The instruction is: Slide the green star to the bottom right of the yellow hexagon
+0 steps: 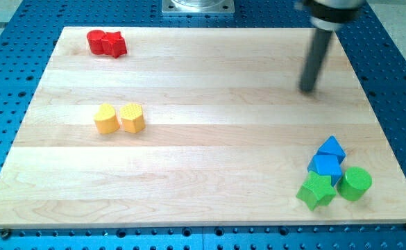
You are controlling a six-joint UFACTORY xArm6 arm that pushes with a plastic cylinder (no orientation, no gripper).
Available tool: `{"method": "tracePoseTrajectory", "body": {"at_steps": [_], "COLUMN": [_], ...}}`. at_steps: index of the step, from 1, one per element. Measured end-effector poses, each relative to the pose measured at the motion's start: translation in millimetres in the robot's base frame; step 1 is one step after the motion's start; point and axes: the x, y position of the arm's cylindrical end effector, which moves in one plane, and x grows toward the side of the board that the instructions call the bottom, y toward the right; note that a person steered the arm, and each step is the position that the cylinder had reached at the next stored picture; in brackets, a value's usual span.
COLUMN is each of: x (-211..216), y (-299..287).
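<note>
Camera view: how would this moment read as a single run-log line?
my tip: upper right, touching nothing | green star: bottom right, among blue blocks, green cylinder | yellow hexagon: left, beside yellow heart | star not yet moved

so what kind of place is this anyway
Probably a robotics lab bench: a wooden board lies on a blue perforated table, my tip stands above it, and small coloured blocks like the green star look like test pieces.

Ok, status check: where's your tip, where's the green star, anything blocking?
My tip upper right, clear of all blocks. Green star bottom right, touching blue cube and green cylinder. Yellow hexagon far left; path open.
</note>
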Motion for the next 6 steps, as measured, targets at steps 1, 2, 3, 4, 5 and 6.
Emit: {"method": "tracePoseTrajectory", "body": {"at_steps": [1, 2, 3, 4, 5, 6], "x": [73, 159, 223, 222, 223, 221], "y": [68, 98, 98, 72, 3, -42]}}
